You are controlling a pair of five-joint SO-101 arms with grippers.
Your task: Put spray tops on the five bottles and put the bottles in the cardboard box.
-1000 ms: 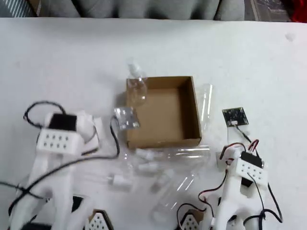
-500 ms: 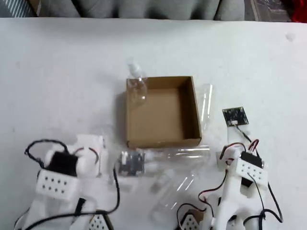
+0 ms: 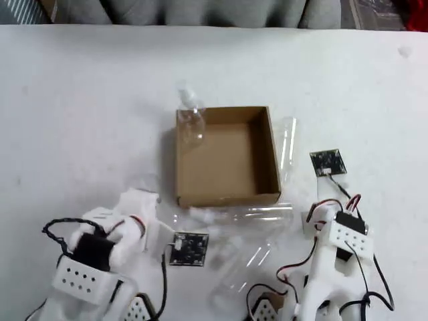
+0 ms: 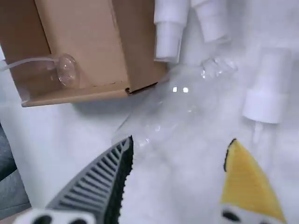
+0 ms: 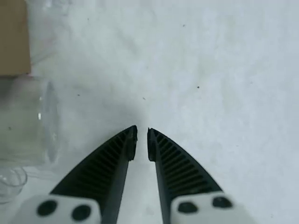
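High view first: the cardboard box (image 3: 227, 198) sits open side up in the middle of the table (image 3: 100, 100). One capped bottle (image 3: 190, 126) is at the box's far left corner, its body just inside the rim and its white top poking out past the far wall. Uncapped bottles lie on the table. One, the side bottle (image 3: 288, 140), is just beside the box's right wall. Another, the front bottle (image 3: 264, 214), lies along the front wall. There are more clear bottles (image 3: 244, 264) nearer the arms (too glassy for me to count). Loose spray tops (image 3: 204, 215) lie by the box's near left corner. My left arm (image 3: 100, 251) is at the near left of the table and my right arm (image 3: 338, 244) at the near right.

From the left wrist view, the left gripper (image 4: 180, 142) is spread wide and holds nothing. Its grey finger (image 4: 107, 182) and yellow finger (image 4: 245, 182) stand either side of a lying bottle (image 4: 173, 107), and I cannot tell whether either tip touches it. Two white tops (image 4: 168, 28) lie just past that bottle, next to a corner of the box, and a third lies apart, off to the right.

From the right wrist view, the right gripper (image 5: 141, 135) has its fingers drawn almost together, with only a thin slit between the tips. It holds nothing and is over bare table. A clear bottle end (image 5: 28, 121) lies off to one side, near a corner of the box.
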